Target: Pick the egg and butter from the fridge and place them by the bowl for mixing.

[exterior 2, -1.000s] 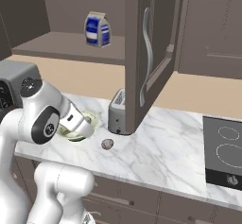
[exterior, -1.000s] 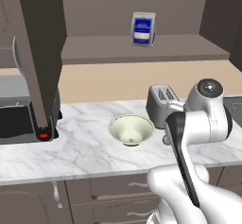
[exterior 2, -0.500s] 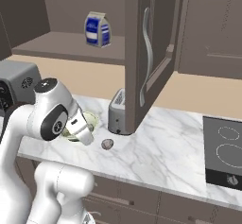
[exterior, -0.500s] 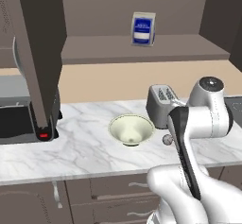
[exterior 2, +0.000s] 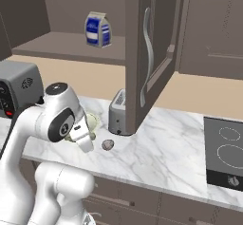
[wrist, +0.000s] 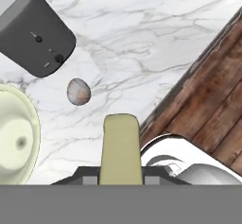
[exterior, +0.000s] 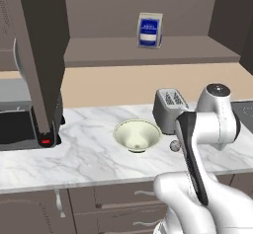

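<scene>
While the hand (wrist: 121, 179) hangs above the marble tabletop (wrist: 156, 43), it is clamped on the butter (wrist: 121, 147), a pale yellow-olive stick that juts forward from between its fingers in the hand view. Its fingertips themselves show on either side of the stick, so the grip is read from how the butter sits between them. Below and ahead of the butter, the egg (wrist: 78, 91) lies on the tabletop, apart from the stick and just beside the bowl (wrist: 16, 138), whose cream-green rim curves in at the left edge of that view. A silver toaster (wrist: 33, 34) stands beyond the egg, near it but not touching.

From the left base view the bowl (exterior: 137, 135) sits on the tabletop (exterior: 74, 154) with the toaster (exterior: 168, 107) close to its right and the egg (exterior: 174, 146) in front of the toaster, partly behind the white arm. From the right base view the egg (exterior 2: 108, 145) rests between the arm and the toaster (exterior 2: 117, 117). A blue carton (exterior: 149, 30) stands on the shelf (exterior: 123, 53) above.
</scene>
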Available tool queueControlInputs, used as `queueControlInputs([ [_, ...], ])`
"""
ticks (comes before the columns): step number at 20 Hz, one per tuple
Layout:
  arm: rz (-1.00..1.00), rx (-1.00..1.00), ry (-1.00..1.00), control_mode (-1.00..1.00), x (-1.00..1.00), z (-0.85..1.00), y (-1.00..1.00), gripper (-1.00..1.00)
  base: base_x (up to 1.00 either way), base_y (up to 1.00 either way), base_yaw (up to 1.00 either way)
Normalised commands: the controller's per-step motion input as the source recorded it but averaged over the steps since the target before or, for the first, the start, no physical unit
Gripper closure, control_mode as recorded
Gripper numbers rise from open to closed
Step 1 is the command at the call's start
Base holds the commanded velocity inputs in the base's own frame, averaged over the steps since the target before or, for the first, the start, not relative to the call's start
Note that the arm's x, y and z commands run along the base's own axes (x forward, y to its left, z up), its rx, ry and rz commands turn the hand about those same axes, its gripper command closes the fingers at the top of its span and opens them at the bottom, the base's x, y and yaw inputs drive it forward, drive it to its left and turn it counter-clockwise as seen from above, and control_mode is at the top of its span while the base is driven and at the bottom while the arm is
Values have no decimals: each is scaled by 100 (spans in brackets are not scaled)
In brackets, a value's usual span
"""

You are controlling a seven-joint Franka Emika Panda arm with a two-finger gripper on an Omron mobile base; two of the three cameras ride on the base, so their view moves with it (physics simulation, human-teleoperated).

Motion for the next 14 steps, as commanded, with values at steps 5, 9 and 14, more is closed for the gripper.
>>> queueControlInputs([
  [5,0,9,-4,-100,3,-29,0,100,0,0,0],
  [9,0,4,-12,-100,22,-25,0,100,0,0,0],
  [14,0,2,-11,-100,32,-20,0,100,0,0,0],
])
